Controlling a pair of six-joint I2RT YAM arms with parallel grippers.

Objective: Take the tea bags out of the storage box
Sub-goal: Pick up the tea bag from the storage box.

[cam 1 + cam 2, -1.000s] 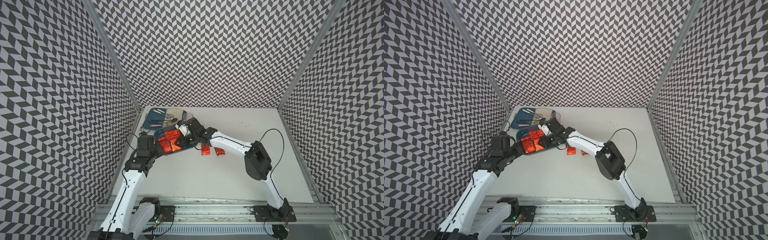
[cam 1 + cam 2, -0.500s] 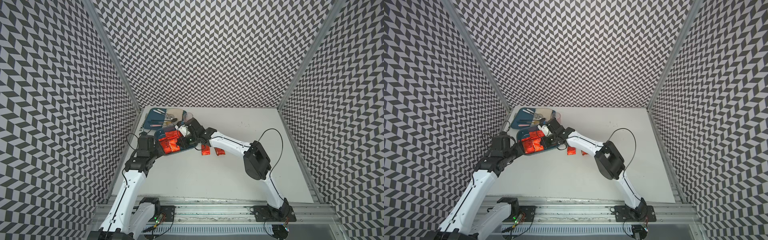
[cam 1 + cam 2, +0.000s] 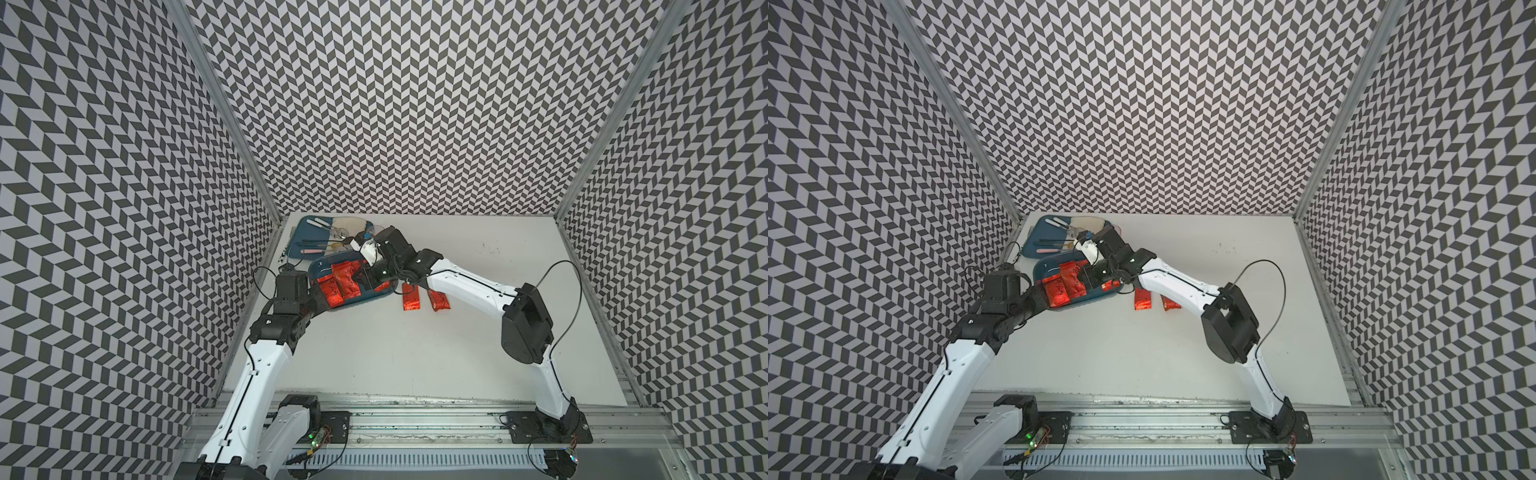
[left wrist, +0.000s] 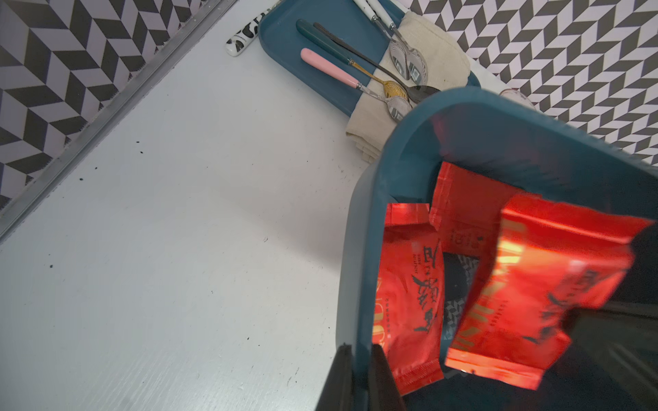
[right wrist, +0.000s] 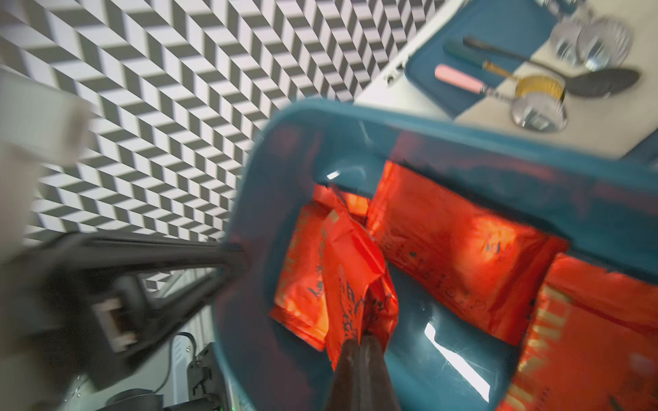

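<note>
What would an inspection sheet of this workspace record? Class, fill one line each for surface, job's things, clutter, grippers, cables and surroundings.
Surface: white table, a few dark specks.
Job's things: storage box holds several tea bags; two loose tea bags lie on the table beside it.
Clutter: blue tray with spoons and a beige cloth, in the far corner.
Grippers: left gripper shut on the box's wall; right gripper shut on a crumpled tea bag inside the box.
Cables: black cable arcs from the right arm.
Surroundings: chevron-patterned walls; metal rail in front.

Top views high, front, looking down; wrist views close, sharing storage box (image 4: pixel 356 249).
</note>
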